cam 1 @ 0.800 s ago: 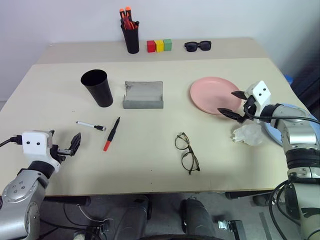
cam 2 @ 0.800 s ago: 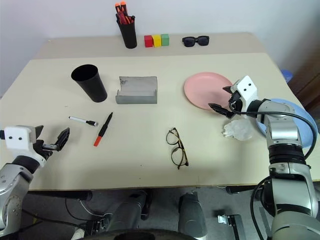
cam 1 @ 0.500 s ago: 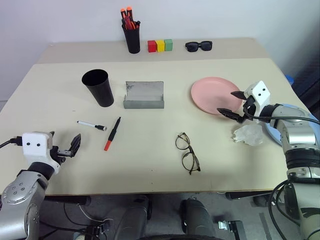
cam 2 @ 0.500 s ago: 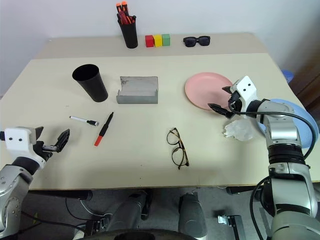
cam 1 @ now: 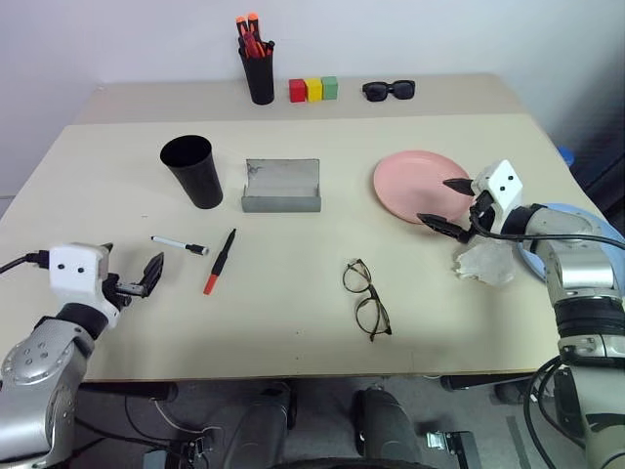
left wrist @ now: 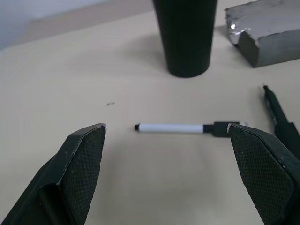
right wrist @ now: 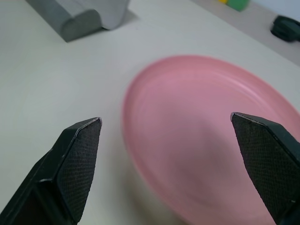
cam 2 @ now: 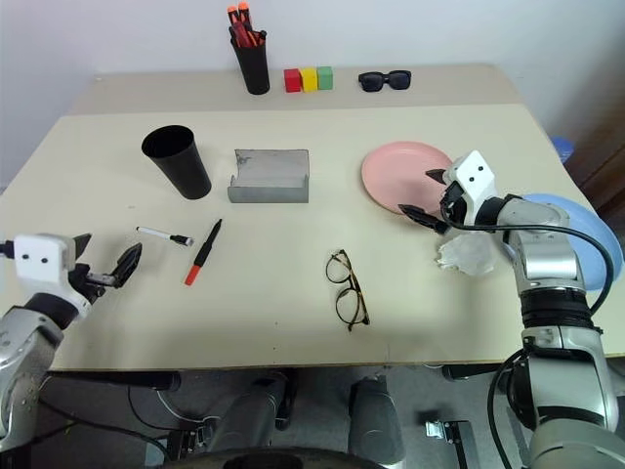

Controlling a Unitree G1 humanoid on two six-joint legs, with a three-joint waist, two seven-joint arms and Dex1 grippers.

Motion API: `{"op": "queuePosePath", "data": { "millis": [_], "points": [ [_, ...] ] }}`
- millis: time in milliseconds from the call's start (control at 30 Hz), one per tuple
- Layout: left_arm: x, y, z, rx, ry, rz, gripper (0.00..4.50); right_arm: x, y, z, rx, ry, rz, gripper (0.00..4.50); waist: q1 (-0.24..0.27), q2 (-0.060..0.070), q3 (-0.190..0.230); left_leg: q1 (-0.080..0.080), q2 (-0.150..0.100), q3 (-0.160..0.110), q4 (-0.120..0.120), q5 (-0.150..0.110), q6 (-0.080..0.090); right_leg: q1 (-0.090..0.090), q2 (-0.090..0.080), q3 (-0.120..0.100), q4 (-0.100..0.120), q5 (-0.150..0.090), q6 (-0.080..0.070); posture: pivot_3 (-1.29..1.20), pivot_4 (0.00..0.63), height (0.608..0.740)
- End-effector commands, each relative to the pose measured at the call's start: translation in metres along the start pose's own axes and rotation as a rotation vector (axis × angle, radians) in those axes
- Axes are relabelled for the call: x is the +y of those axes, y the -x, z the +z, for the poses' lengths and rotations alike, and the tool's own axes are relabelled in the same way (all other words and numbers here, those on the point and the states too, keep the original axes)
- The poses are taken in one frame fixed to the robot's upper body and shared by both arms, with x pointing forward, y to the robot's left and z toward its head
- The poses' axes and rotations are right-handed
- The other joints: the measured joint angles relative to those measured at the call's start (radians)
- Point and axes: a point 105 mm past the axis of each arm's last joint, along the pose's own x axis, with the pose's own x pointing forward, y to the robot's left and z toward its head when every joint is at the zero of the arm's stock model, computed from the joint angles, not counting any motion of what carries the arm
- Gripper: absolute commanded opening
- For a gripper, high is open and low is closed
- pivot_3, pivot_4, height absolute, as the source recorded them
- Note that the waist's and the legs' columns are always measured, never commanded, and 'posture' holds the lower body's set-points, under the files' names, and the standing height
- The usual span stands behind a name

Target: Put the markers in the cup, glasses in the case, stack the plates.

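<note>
Nearest the robot, the left gripper [cam 1: 130, 283] hangs empty with its two fingers spread wide, low over the table [cam 1: 293, 313] near its front left edge; in the left wrist view its spread fingers frame the white-bodied marker [left wrist: 180, 128]. Toward the middle of the front half lie the glasses [cam 1: 366, 298], unfolded, well apart from either gripper. Just beyond the left gripper the white-bodied marker and the black-bodied marker [cam 1: 219, 260] with its red-orange end rest flat on the table, near each other but not touching. On the right side, a crumpled white wad [cam 1: 483, 262] sits beside the light blue plate [cam 1: 576, 234], which lies at the right edge, largely hidden behind the right arm. The right gripper [cam 1: 444, 203] is likewise released and empty, its fingers parted, hovering at the near rim of the pink plate [cam 1: 410, 181]; whether a fingertip touches the rim cannot be told. Farther back stand the cup [cam 1: 192, 171], upright with nothing visible in it, and just right of it the case [cam 1: 281, 186], open, its lid raised and no glasses inside. On the rear table stand a narrower pen holder [cam 1: 258, 73] with orange-capped pens, three coloured blocks [cam 1: 312, 90] and dark sunglasses [cam 1: 388, 91]. Judged from this layout, none of the three parts is complete: both markers are outside the cup, the glasses outside the case, and the plates lie apart, unstacked; the grippers appear poised to begin with a marker and the glasses.
</note>
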Motion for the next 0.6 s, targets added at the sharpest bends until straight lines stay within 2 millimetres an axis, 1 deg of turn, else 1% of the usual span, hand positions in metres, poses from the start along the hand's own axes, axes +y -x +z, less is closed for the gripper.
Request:
{"op": "queuePosePath", "data": {
  "millis": [33, 67, 100, 167, 233, 267, 333, 400, 467, 600],
  "points": [
    [-0.011, -0.003, 0.004, 0.030, -0.013, -0.071, 4.27, 0.018, -0.004, 0.022, -0.069, 0.032, 0.072, 4.50, 0.000, 0.000, 0.000, 0.000, 0.000, 0.000, 0.000, 0.000, 0.000, 0.000, 0.000, 0.000, 0.000, 0.000, 0.000, 0.00, 0.150, 0.740],
    [-0.018, -0.003, 0.005, 0.043, -0.003, -0.109, 4.27, 0.028, -0.007, 0.026, -0.083, 0.034, 0.105, 4.50, 0.000, 0.000, 0.000, 0.000, 0.000, 0.000, 0.000, 0.000, 0.000, 0.000, 0.000, 0.000, 0.000, 0.000, 0.000, 0.00, 0.150, 0.740],
    [-0.026, -0.003, 0.007, 0.055, 0.006, -0.143, 4.39, 0.039, -0.010, 0.032, -0.096, 0.040, 0.143, 4.50, -0.002, 0.000, 0.000, 0.000, 0.000, 0.000, 0.000, 0.000, 0.000, 0.000, 0.000, 0.000, 0.000, 0.000, 0.000, 0.00, 0.150, 0.740],
    [-0.041, -0.005, 0.014, 0.064, 0.020, -0.214, 4.39, 0.064, -0.017, 0.044, -0.127, 0.044, 0.226, 4.50, -0.003, 0.000, 0.000, 0.000, 0.001, 0.000, 0.000, 0.000, 0.000, -0.001, 0.000, 0.000, 0.001, 0.000, 0.000, 0.00, 0.150, 0.740],
    [-0.055, -0.007, 0.019, 0.074, 0.001, -0.267, 4.39, 0.089, -0.023, 0.052, -0.147, 0.047, 0.302, 4.50, -0.003, 0.000, 0.000, 0.000, 0.001, -0.001, 0.000, 0.000, 0.000, -0.001, 0.000, 0.000, 0.001, 0.000, 0.000, 0.00, 0.150, 0.740],
    [-0.058, -0.010, 0.019, 0.097, -0.011, -0.258, 4.39, 0.102, -0.027, 0.054, -0.155, 0.046, 0.336, 4.50, -0.001, 0.000, 0.000, 0.000, 0.001, -0.001, 0.000, 0.000, 0.000, -0.001, 0.001, 0.000, 0.001, 0.000, 0.000, 0.00, 0.150, 0.740],
    [-0.057, -0.012, 0.017, 0.141, -0.026, -0.225, 4.39, 0.118, -0.032, 0.058, -0.163, 0.039, 0.370, 4.50, -0.001, 0.000, 0.000, 0.000, 0.000, -0.001, 0.000, 0.000, 0.000, -0.001, 0.001, 0.000, 0.002, 0.000, 0.000, 0.00, 0.150, 0.740],
    [-0.062, -0.014, 0.017, 0.188, 0.004, -0.220, 4.39, 0.140, -0.039, 0.057, -0.176, 0.015, 0.429, 4.50, 0.000, -0.001, 0.000, 0.000, 0.000, -0.001, 0.000, 0.000, 0.000, -0.001, 0.000, 0.000, 0.002, 0.000, 0.001, 0.00, 0.150, 0.740],
    [-0.066, -0.015, 0.018, 0.217, 0.033, -0.213, 4.39, 0.154, -0.043, 0.054, -0.181, -0.002, 0.457, 4.50, 0.001, -0.001, -0.001, 0.000, 0.000, -0.001, 0.000, 0.000, 0.000, -0.001, 0.001, 0.000, 0.002, 0.001, 0.001, 0.00, 0.150, 0.740],
    [-0.071, -0.022, 0.015, 0.299, 0.088, -0.190, 4.39, 0.162, -0.048, 0.051, -0.185, -0.021, 0.464, 4.50, 0.001, -0.002, -0.001, 0.000, 0.000, -0.002, 0.000, 0.000, -0.001, -0.001, 0.001, 0.000, 0.002, 0.002, 0.003, 0.00, 0.150, 0.740]
  ]
}}
